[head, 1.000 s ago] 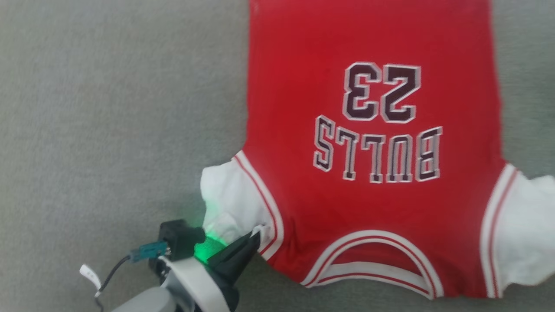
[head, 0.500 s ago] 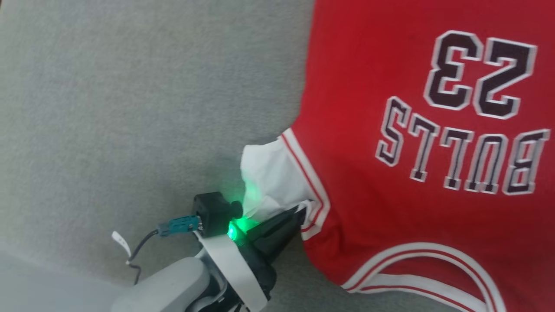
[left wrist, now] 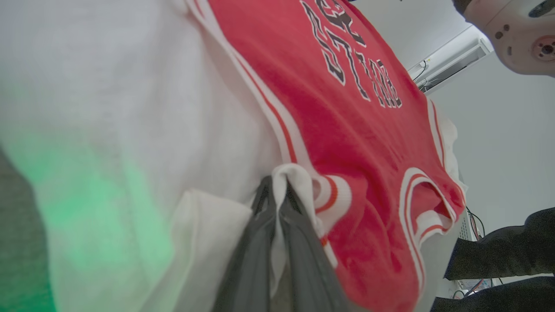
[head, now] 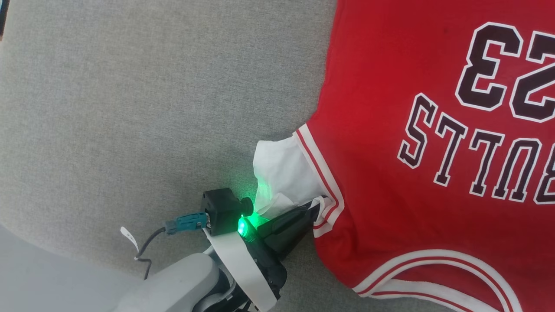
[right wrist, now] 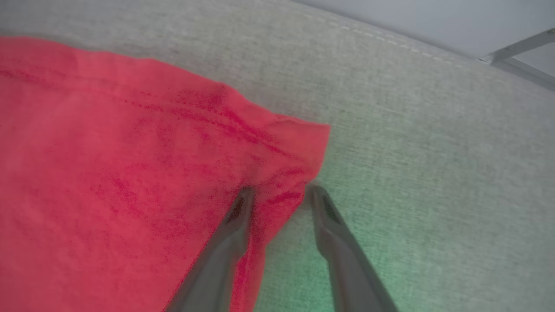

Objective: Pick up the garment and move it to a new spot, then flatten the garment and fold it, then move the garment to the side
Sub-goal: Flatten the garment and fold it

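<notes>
Two corners matter: left claw (head: 315,208) pinches tight the sleeve trim (head: 326,207) of the garment (head: 381,108); right claw (right wrist: 280,190), parted astride the hem corner (right wrist: 310,136), should close fully before pulling.

Red garment (head: 381,130), wht sleeve (head: 282,173), grey surface (head: 130,108)

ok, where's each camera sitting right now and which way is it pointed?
Head view: on the robot's head, facing down at the grey surface and the garment; shows the left gripper and its pale forearm.
Left wrist view: on the left wrist, looking along its own fingers, shut on the garment's white trim, toward the lettering.
Right wrist view: on the right wrist, looking along the right gripper, fingers apart astride a red hem corner.
Shared: head and left wrist views both show the pinch at the sleeve trim.
</notes>
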Tool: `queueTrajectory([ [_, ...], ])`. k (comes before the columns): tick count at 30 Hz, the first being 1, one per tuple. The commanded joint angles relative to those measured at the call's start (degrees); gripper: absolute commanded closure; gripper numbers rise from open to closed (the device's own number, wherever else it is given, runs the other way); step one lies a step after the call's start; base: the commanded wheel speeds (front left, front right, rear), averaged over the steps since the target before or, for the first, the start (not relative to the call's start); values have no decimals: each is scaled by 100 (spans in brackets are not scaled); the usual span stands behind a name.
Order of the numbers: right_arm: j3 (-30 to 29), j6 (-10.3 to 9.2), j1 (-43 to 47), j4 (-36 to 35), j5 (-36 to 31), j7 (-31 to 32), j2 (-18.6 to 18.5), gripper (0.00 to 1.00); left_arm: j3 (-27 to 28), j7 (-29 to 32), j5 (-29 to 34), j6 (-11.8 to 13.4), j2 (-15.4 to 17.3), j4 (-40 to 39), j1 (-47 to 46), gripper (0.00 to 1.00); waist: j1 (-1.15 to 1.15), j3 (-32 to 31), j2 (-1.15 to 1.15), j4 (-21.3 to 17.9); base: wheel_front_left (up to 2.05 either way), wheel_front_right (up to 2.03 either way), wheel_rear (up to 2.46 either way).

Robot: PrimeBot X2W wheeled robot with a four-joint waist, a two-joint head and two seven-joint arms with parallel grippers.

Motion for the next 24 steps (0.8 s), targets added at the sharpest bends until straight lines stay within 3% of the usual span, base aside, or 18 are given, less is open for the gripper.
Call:
queueTrajectory([
  [1, 141, 2, 442, 136, 40, 87, 188, 100, -131, 199, -130, 56, -192, 561, 1, 100, 0, -15, -1, -20, 0, 0, 0],
  [11, -53, 1, 844, -337, 434, -810, 94, 100, 211, 154, -9, 54, 34, 450, 260, 100, 0, -633, -1, -324, 0, 0, 0],
  [24, 252, -1, 3606, -2895, 1867, -1507, -1026, 100, 874, 112, -25, 38, 583, 202, 1099, 100, 0, -1766, -1, -1166, 0, 0, 0],
])
